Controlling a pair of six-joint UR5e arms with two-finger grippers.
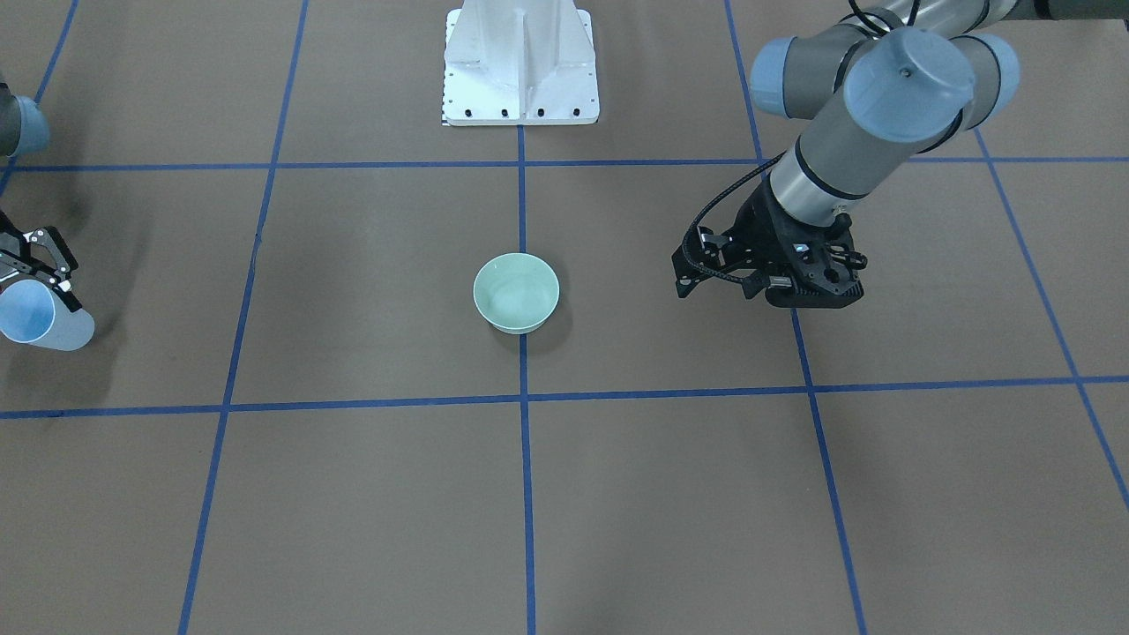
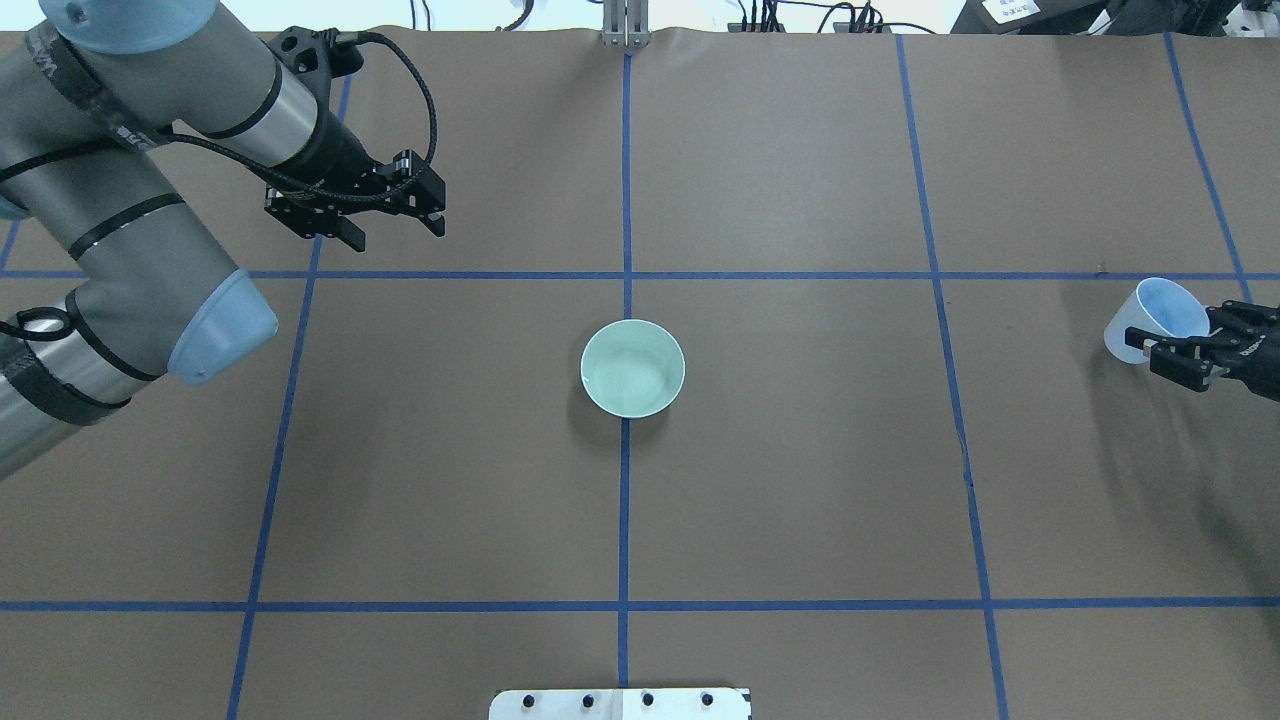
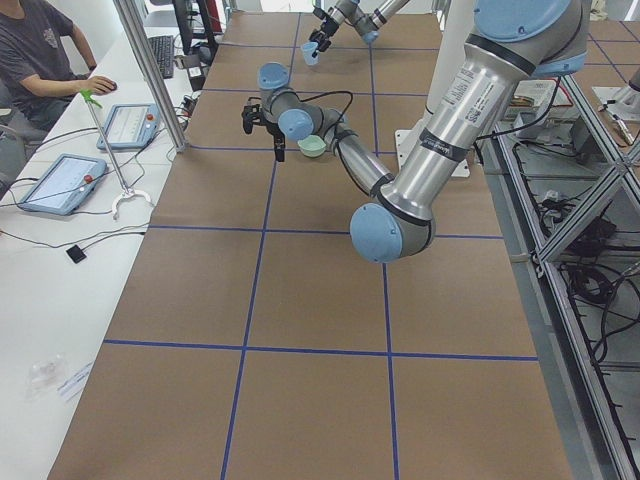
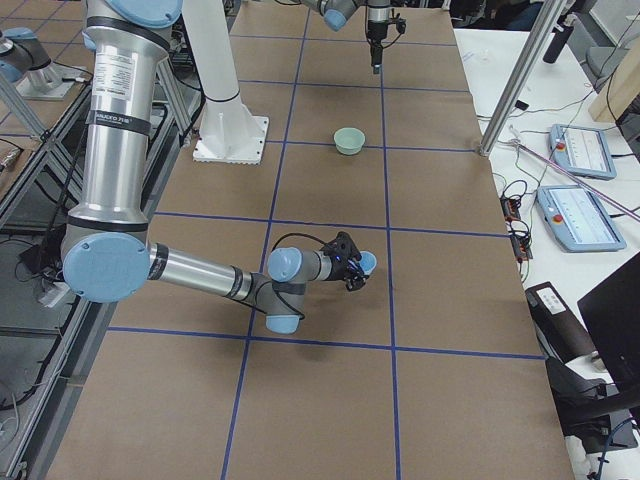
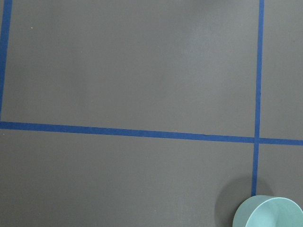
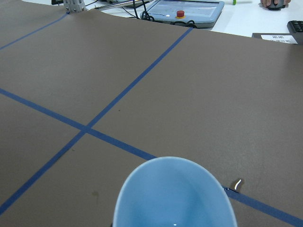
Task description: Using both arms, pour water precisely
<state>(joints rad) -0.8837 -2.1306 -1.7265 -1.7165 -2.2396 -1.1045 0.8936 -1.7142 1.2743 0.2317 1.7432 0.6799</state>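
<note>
Presently in my right fingers point(image 2: 1150, 342): a pale blue cup point(image 2: 1165, 308), clasped by its side over the right-hand part of the surface point(image 2: 800, 480).
Cup contents: I cannot tell whether water is inside.
My left fingers point(image 2: 350, 235): spread apart, holding nothing, pointing down over the surface on my left side.
My arms: the left arm point(image 2: 130, 230) reaches in from my left. The right arm point(image 4: 200, 272) stretches out low over the surface.
Bowl: a pale green bowl point(image 2: 632, 368), upright on the centre blue tape line point(image 2: 625, 520), between my two sets of fingers and well apart from both.
Pedestal: a white pedestal point(image 1: 520, 62) stands on my side of the bowl.
</note>
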